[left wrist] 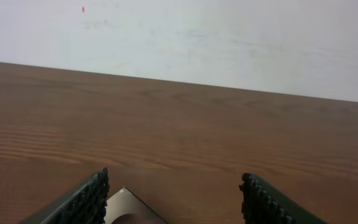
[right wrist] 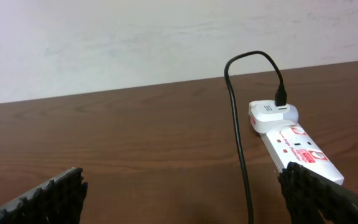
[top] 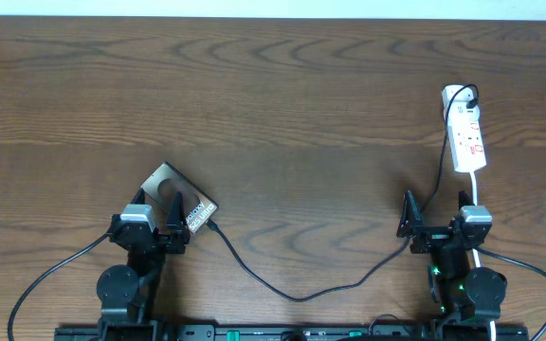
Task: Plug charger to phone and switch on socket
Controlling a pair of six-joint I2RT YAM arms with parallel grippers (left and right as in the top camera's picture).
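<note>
Wooden table (top: pixel 273 95): left gripper (left wrist: pixel 174 177) parted over phone (top: pixel 169 180); right gripper (top: pixel 436 210) wide; both empty. The charger (top: pixel 292 296) tip meets phone (seating unclear); next, likely press the socket (top: pixel 467 140) switch.

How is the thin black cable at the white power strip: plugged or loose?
Plugged in: the thin black cable enters the white adapter on the white power strip.

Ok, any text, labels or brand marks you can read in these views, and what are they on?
Nothing reads clearly.
Flat dark brown-black phone: white lettering, too small to read.
Narrow white power strip: red print, blurred.
White plug-in adapter: grey mark, unreadable.
</note>
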